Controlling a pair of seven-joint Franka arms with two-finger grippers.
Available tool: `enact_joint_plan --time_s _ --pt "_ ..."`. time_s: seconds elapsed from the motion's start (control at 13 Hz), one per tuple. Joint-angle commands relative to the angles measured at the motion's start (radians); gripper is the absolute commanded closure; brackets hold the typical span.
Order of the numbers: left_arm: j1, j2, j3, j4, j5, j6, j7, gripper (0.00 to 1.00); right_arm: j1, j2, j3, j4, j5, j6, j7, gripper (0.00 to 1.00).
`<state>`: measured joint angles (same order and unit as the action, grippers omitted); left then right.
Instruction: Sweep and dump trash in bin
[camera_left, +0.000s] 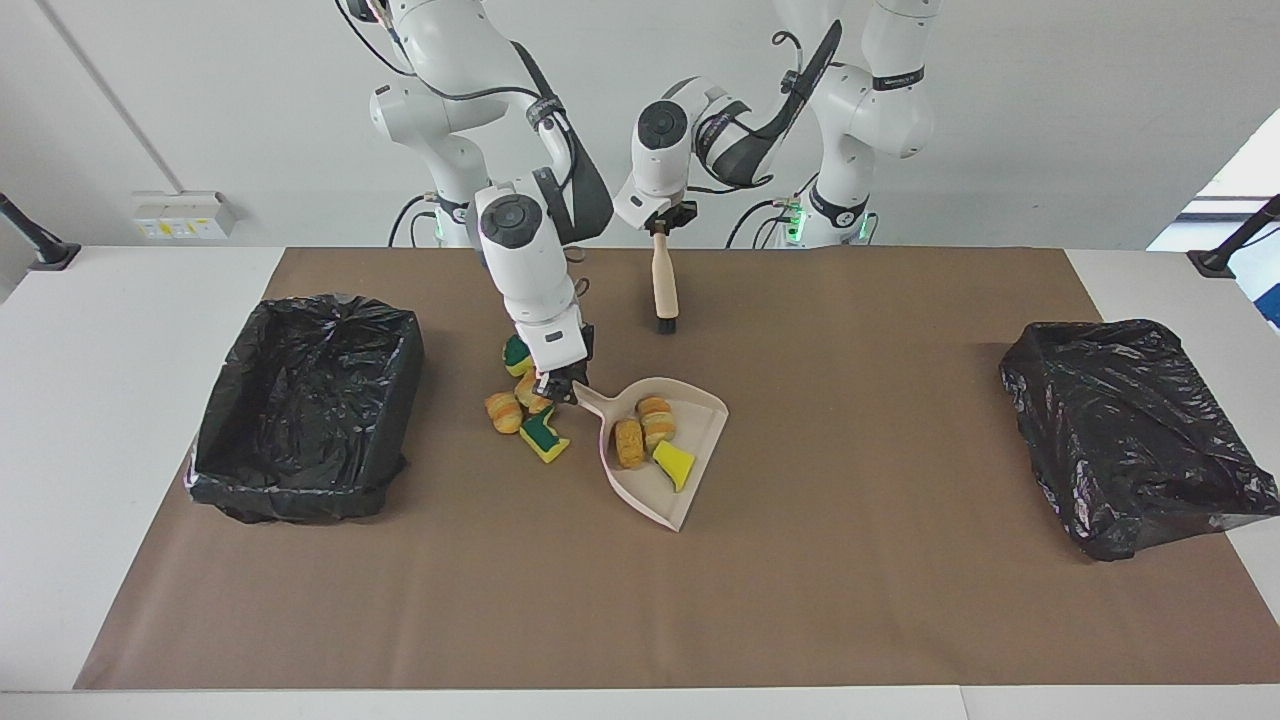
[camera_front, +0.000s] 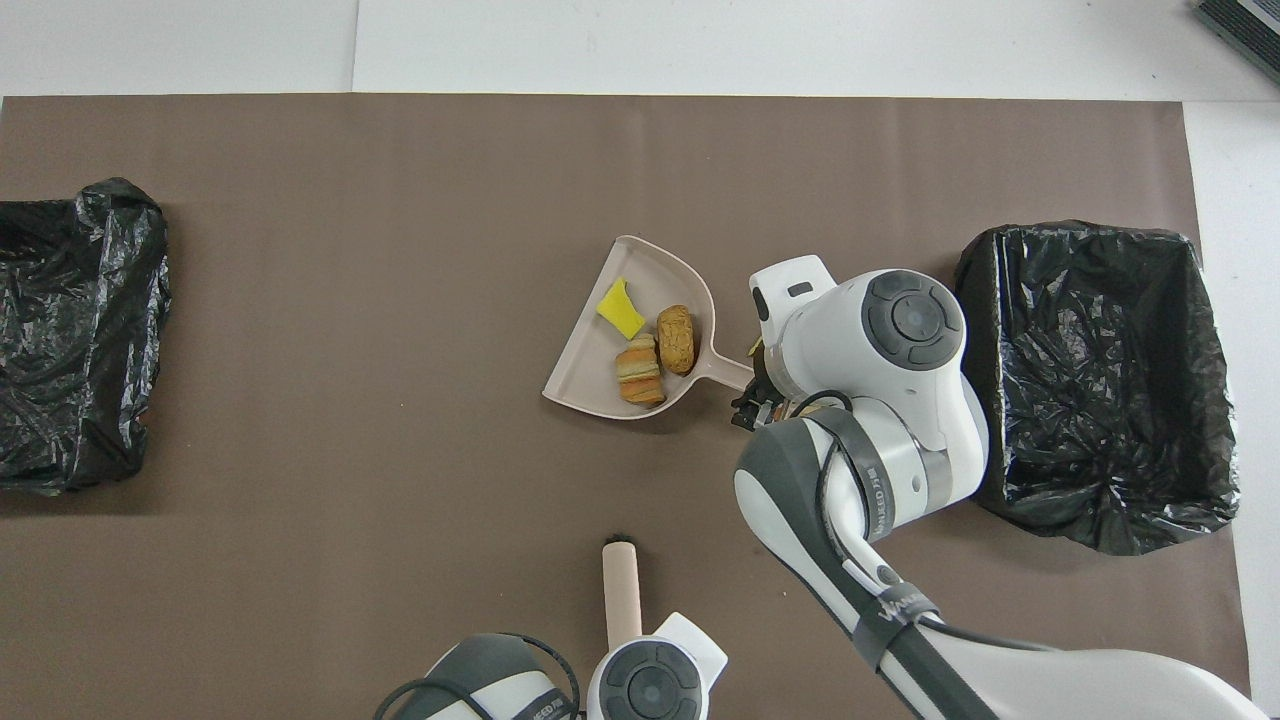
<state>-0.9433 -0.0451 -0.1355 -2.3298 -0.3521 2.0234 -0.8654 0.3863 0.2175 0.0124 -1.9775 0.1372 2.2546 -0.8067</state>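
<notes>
The beige dustpan (camera_left: 648, 492) (camera_front: 588, 378) lies flat on the brown mat. In it are three bits of trash: two bread-like lumps (camera_left: 629, 442) (camera_front: 677, 339) and a yellow sponge scrap (camera_left: 675, 464) (camera_front: 621, 309). My right gripper (camera_left: 561, 387) is at the end of the dustpan's handle (camera_left: 588, 398). Several more bits of trash, bread lumps (camera_left: 503, 412) and green-yellow sponges (camera_left: 543, 436), lie on the mat beside that handle, toward the right arm's end. My left gripper (camera_left: 661, 231) is shut on the beige brush (camera_left: 664, 285) (camera_front: 621, 588), which hangs bristles down over the mat close to the robots.
A black-bagged bin (camera_left: 305, 405) (camera_front: 1095, 380) stands at the right arm's end, close to the loose trash. A second black-bagged bin (camera_left: 1130, 440) (camera_front: 75, 330) sits at the left arm's end. The brown mat (camera_left: 640, 600) covers the table between them.
</notes>
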Motion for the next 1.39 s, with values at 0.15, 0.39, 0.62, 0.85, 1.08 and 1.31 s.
enact_joint_plan --time_s 0.15,0.39,0.62,0.85,1.08,1.31 --pt "-0.011 -0.003 0.020 -0.020 -0.016 0.012 0.000 0.58 -0.007 -0.003 0.003 -0.043 0.013 0.023 -0.037 0.00" --pt "0.014 0.008 0.024 0.001 -0.015 -0.002 0.008 0.45 -0.015 0.006 0.004 -0.040 0.012 0.043 -0.107 0.18" --pt "0.095 0.004 0.028 0.061 0.007 -0.058 0.092 0.06 -0.015 0.006 0.004 -0.038 0.018 0.040 -0.097 0.99" --pt "0.196 0.002 0.028 0.162 0.115 -0.159 0.170 0.00 -0.012 0.008 0.004 -0.027 0.016 0.042 -0.092 1.00" --pt "0.315 -0.007 0.031 0.240 0.223 -0.213 0.262 0.00 -0.021 -0.012 0.001 -0.009 0.033 0.030 -0.086 1.00" --pt "0.492 -0.010 0.033 0.377 0.240 -0.245 0.356 0.00 -0.069 -0.073 0.000 0.002 0.096 -0.012 -0.078 1.00"
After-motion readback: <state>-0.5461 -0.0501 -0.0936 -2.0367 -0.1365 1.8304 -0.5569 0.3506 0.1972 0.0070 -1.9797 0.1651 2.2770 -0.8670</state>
